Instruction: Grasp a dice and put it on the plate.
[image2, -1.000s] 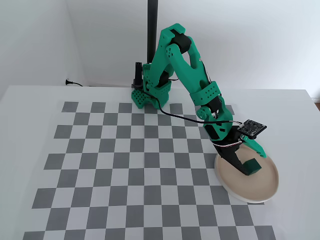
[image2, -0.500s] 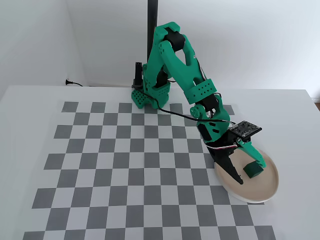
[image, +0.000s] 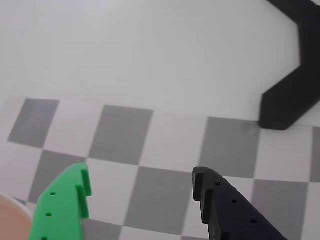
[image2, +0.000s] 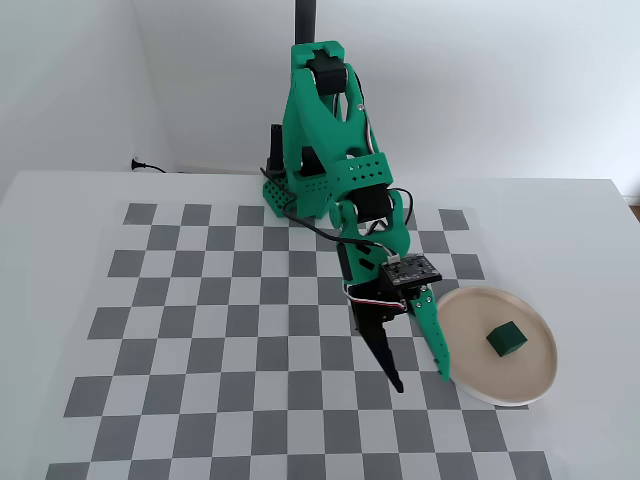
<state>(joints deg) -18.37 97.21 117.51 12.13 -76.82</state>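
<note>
Gripper spread and empty above the checkered mat, just left of the plate in the fixed view; dice sits on the plate, further right, apart from both fingers.

Fixed view looks down from high in front, taking in the whole grey-and-white checkered mat and the bright green arm. Wrist view sits low and close, peering out between its gripper fingers across the same checkered squares.
</note>
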